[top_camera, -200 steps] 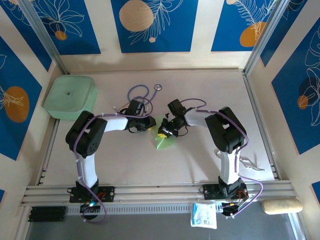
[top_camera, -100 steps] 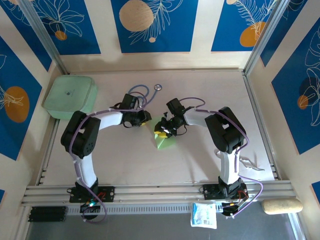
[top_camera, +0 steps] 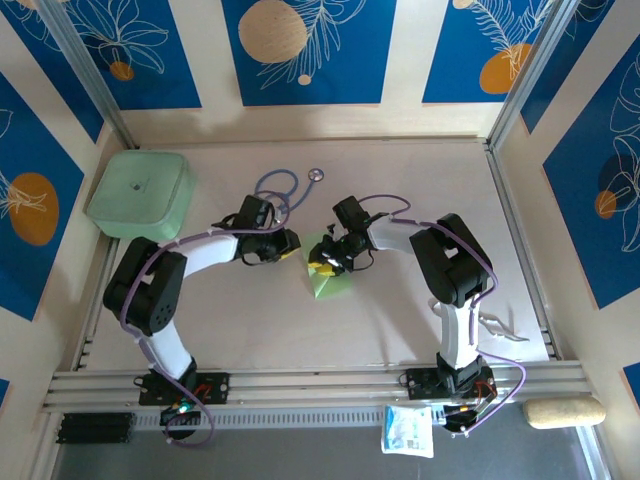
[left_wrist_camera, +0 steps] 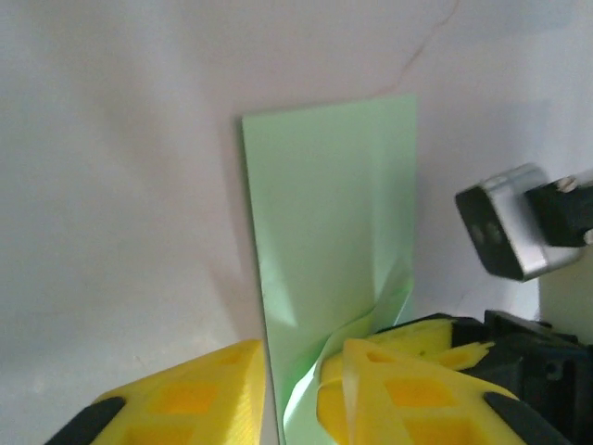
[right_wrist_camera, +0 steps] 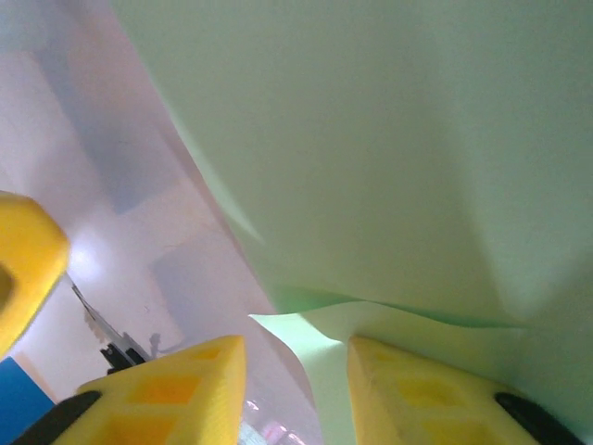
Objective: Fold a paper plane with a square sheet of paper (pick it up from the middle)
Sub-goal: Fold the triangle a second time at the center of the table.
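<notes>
Mint-green box (top_camera: 140,192), blue stethoscope (top_camera: 316,174)

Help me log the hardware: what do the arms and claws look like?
The left arm and right arm have white links, bulky black joints and purple cables. The left claw and right claw each have blocky yellow fingers with recessed pockets and black bases.

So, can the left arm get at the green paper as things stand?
Probably yes: the left claw sits open right at the sheet, its edge running between the fingers; the right claw crowds it alongside.
</notes>
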You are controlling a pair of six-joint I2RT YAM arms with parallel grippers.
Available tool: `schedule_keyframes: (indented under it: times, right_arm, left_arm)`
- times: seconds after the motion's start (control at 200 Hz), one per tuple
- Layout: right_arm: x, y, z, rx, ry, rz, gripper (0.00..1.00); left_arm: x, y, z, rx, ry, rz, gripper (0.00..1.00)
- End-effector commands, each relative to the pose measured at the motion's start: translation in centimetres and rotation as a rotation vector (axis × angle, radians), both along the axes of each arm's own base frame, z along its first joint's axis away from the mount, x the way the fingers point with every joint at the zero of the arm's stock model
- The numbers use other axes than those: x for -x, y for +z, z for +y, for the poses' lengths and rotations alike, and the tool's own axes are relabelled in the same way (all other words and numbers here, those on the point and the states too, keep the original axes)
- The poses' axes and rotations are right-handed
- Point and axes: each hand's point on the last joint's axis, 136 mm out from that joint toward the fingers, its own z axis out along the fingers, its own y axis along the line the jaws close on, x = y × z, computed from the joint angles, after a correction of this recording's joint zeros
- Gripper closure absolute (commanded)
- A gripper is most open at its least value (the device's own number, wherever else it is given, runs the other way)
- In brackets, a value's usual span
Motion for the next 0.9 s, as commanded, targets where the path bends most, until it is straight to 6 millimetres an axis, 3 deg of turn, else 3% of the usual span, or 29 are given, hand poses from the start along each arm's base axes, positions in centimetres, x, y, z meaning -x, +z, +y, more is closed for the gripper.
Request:
schedule_keyframes:
  times: [0.0,0.15,0.32,0.555,0.89]
  right_arm:
    - [1.8,-3.0,-1.7,0.103,-0.006,0.092,0.72]
    - [2.0,-3.1,-1.9,0.115,-0.004,0.101,0.87]
    - [2.1,-3.2,-2.1,0.126,-0.006,0.108,0.96]
    - [2.0,-3.1,-2.1,0.122,-0.007,0.107,1.0]
    - [2.1,-3.1,-2.1,0.119,-0.006,0.107,1.0]
  left_arm:
    - [0.8,0.8,-1.1,0.034,-0.008,-0.006,0.76]
    - [1.9,0.1,-2.3,0.033,-0.025,0.016,0.84]
    - [2.7,-0.9,-3.4,0.031,-0.037,0.044,0.94]
    - [3.1,-1.8,-4.9,0.043,-0.061,0.064,1.0]
    - [3.6,-3.6,-4.1,-0.025,-0.043,0.087,1.0]
